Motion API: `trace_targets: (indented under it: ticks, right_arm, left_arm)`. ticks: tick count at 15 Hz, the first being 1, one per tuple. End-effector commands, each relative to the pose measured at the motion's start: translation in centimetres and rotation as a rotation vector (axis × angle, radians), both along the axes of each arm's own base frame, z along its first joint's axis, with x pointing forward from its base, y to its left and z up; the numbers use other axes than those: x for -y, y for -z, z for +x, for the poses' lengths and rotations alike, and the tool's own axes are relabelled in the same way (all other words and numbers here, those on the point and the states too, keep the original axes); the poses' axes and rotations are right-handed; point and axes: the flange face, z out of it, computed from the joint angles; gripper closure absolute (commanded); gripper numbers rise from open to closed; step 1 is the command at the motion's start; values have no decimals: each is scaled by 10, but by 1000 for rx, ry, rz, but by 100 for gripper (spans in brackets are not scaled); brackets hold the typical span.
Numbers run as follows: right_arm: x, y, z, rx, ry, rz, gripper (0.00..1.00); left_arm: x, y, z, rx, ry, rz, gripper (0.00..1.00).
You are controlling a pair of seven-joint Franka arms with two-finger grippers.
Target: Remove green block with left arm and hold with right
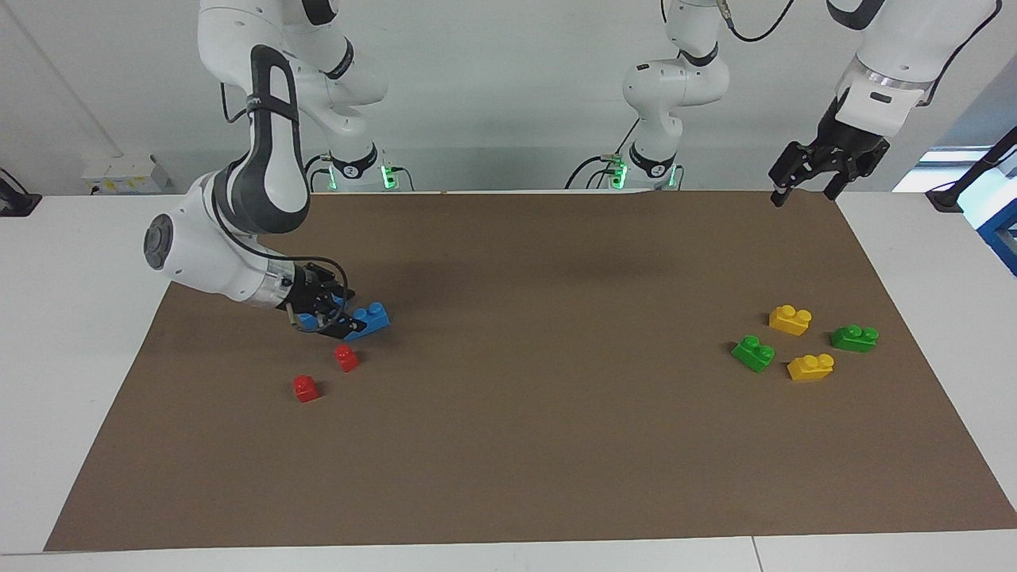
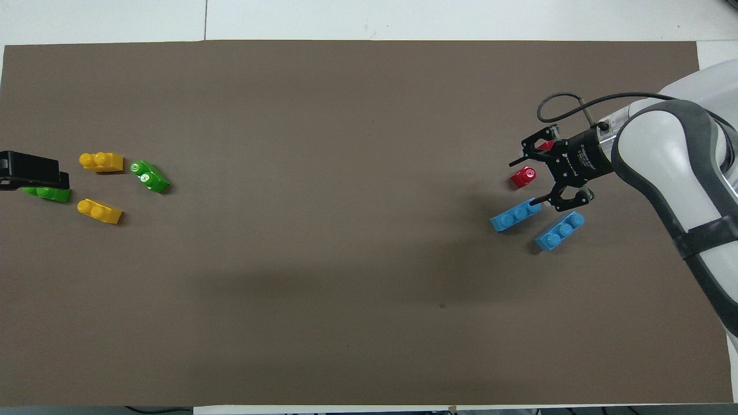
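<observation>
Bricks are scattered in two groups on a brown mat (image 1: 556, 461) (image 2: 346, 317). The green block (image 1: 752, 353) (image 2: 150, 176) is seen lying on the mat toward the left arm's end of the table, untouched, on the side of its group nearest the table's middle. Two yellow bricks (image 1: 790, 318) (image 2: 101, 162) are found just beside it, and a twin green brick (image 1: 854, 338) (image 2: 49, 193) is placed closest to that end.

The left gripper (image 1: 818, 179) (image 2: 23, 173) is held high over the mat's edge by the green and yellow bricks, with fingers spread and nothing between them.

The right gripper (image 1: 330, 314) (image 2: 527, 176) is rising over two blue bricks (image 1: 369, 318) (image 2: 516, 214) at the right arm's end. Its fingers are spread wide, and no brick is pinched. Two red bricks (image 1: 346, 357) (image 2: 523, 177) are seen near the blue ones, farther from the robots.
</observation>
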Motion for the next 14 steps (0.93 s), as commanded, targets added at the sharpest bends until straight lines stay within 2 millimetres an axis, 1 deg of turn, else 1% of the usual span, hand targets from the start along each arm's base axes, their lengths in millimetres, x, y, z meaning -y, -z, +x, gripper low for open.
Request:
trace_targets:
  ticks: [1,2,4,6,7,9,10,11,12,14]
  right_arm:
    - [-25,-33,15,117,-151,-114,0]
    - [-27,-45,19,167,-226,-149,0]
    - [-22,-75,24,248,-318,-183,0]
    - [-11,-116,20,331,-414,-265,0]
    - [-4,-142,12,386,-514,-347,0]
    - [13,-179,3,466,-712,-478,0]
    - [23,-200,-3,504,-784,-496,0]
    - [34,-215,-11,522,-794,-495,0]
    - [45,-224,-23,499,-793,-486,0]
    - [48,-237,-47,442,-867,-446,0]
  left_arm:
    - [0,5,1,-10,31,-2,0]
    - [-1,4,1,-10,30,-3,0]
    - [-2,4,2,-10,27,0,0]
    - [-2,4,0,-17,27,3,0]
    - [-2,4,-1,-20,25,4,0]
    - [-4,5,0,-20,30,35,0]
    - [-4,5,0,-20,33,46,0]
    - [-4,4,-1,-19,33,46,0]
    - [-3,4,-1,-19,34,45,0]
    - [-3,3,-1,-17,33,45,0]
